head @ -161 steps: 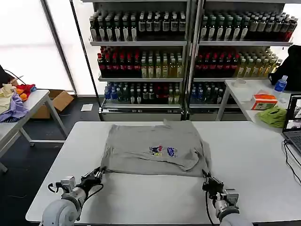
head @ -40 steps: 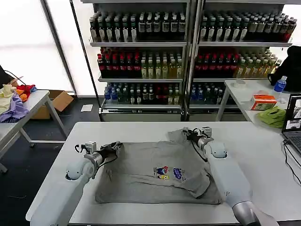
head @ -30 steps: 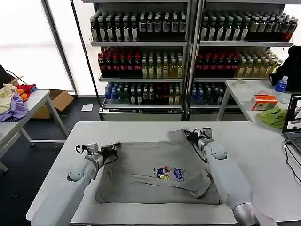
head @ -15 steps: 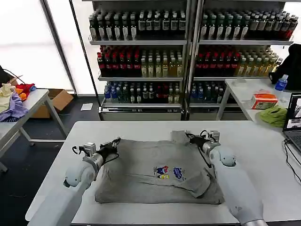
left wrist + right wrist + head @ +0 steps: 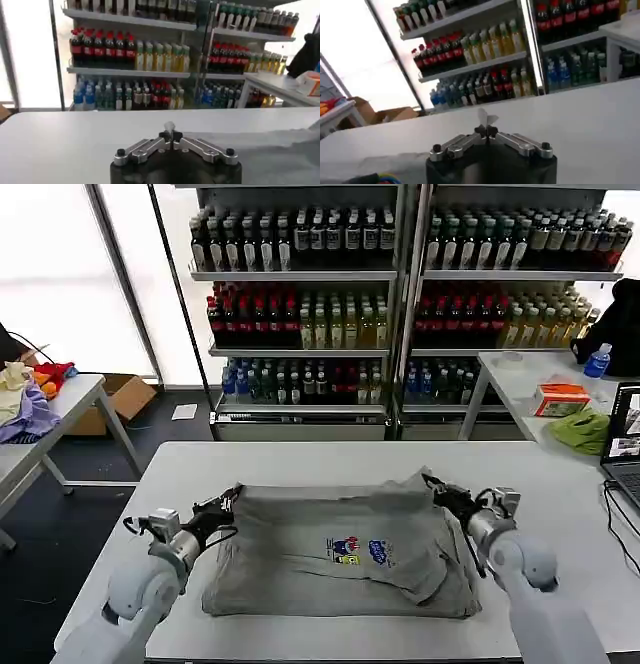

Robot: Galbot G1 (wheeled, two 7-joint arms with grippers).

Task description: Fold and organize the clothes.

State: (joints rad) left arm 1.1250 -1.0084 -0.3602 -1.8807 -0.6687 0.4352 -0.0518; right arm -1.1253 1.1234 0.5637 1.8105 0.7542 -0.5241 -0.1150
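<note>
The grey T-shirt point(image 5: 340, 549) lies folded on the white table point(image 5: 560, 484), near its front edge, with the small multicoloured print point(image 5: 355, 551) facing up at about the middle. Its far edge is lifted off the table and stretched between the two grippers. At 9 o'clock from the print, the left gripper point(image 5: 222, 506) pinches the shirt's far left corner; in the left wrist view its fingers point(image 5: 170, 136) are closed together with a scrap of pale cloth poking out between them. At 2 o'clock from the print, the right gripper point(image 5: 437, 487) clamps the far right corner, and the right wrist view shows that claw point(image 5: 486, 131) closed too, a small tuft of fabric sticking up from the tips. Beyond the table at 12 o'clock stand shelves point(image 5: 400, 294) of bottled drinks. At 3 o'clock a side table point(image 5: 520, 379) holds a green cloth point(image 5: 583, 430), and at 9 o'clock another table carries a fabric pile point(image 5: 28, 399).
</note>
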